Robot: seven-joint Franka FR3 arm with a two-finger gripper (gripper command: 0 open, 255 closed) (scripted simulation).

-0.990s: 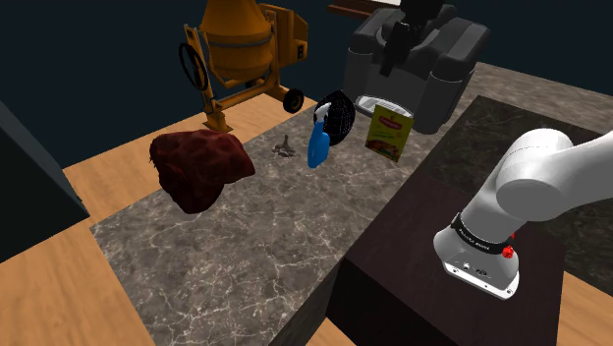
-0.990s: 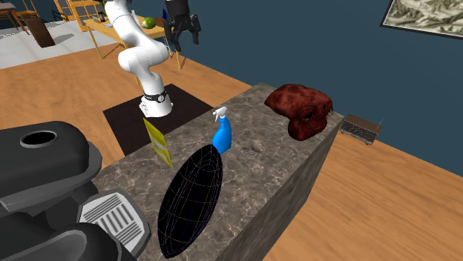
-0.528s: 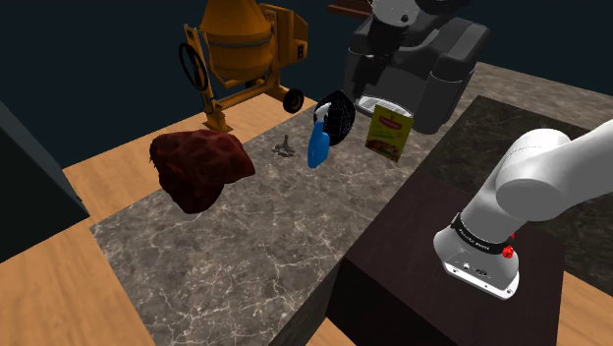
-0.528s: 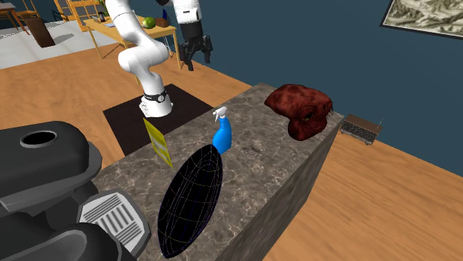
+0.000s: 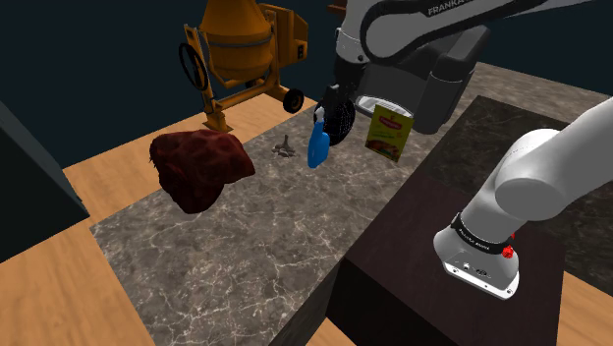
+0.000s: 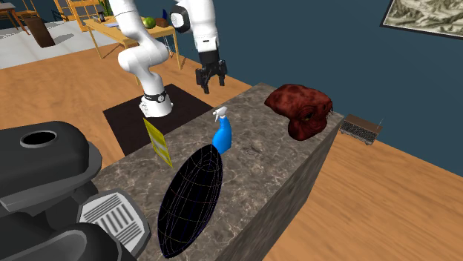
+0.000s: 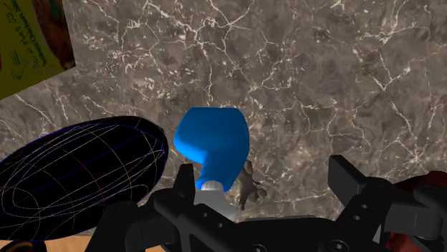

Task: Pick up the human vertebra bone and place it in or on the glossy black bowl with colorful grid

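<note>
Black fingers of the gripper (image 7: 266, 182) are standing apart, holding nothing. A blue spray bottle (image 7: 213, 147) is beside what may be the grey vertebra (image 5: 285, 148), lying at the bottle's nine o'clock in the shoulder view; the gridded black bowl (image 7: 79, 175) is leaning at one o'clock.

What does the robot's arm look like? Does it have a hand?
The arm is smooth, rounded and white with dark joints, grey FRANKA lettering and a red dot near its base. Its gripper is all black, with two blocky fingers.
</note>
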